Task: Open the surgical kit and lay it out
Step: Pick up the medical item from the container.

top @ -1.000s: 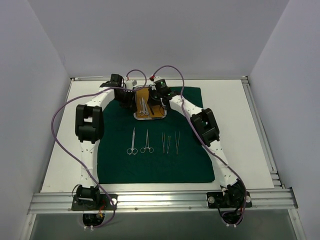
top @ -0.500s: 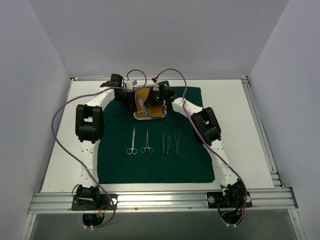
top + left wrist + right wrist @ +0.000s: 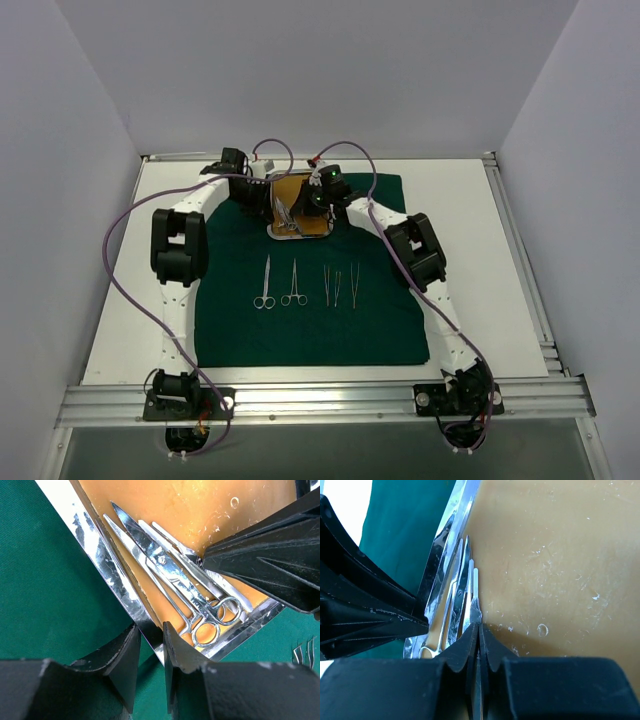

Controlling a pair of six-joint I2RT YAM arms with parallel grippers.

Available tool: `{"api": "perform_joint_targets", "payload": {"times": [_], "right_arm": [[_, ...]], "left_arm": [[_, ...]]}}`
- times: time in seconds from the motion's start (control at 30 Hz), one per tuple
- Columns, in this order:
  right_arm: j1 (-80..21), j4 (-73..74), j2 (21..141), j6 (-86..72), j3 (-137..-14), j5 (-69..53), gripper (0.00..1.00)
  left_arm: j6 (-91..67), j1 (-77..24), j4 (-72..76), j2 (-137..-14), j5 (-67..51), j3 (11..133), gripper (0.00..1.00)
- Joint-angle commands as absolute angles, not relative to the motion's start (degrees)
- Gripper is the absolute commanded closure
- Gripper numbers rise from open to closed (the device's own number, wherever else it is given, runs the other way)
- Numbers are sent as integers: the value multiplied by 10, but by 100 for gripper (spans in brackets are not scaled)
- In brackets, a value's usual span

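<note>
Right wrist view shows our right gripper pinched shut on a thin silver instrument along the steel tray's 9 o'clock wall, touching the scissors. Our left gripper sits part open around the tray rim. The tray sits at the green cloth's 12 o'clock end. Our worry is that only the fingertips bite — the piece could swivel loose, or snag the scissors and drag them along.
</note>
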State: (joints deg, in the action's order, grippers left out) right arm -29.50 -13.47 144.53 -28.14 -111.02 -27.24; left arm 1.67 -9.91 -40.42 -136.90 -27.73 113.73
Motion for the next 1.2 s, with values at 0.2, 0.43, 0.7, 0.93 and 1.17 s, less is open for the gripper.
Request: {"api": "perform_joint_targets", "payload": {"times": [0.2, 0.43, 0.7, 0.93, 1.17], "right_arm": [[-302, -84, 1412, -251, -1121, -248, 86], [-312, -53, 1413, -234, -1128, -238, 78], [-321, -9, 1426, -223, -1129, -137, 82], [-338, 30, 1429, -217, -1141, -123, 78], [-359, 83, 1414, -171, -1160, -32, 81]], "left_arm": [[27, -98, -395, -1389, -265, 1156, 68], [27, -98, -395, -1389, -265, 1158, 69], [27, -98, -397, -1390, -265, 1161, 70], [28, -98, -397, -1390, -263, 1160, 70], [28, -98, -398, -1389, -259, 1158, 72]]}}
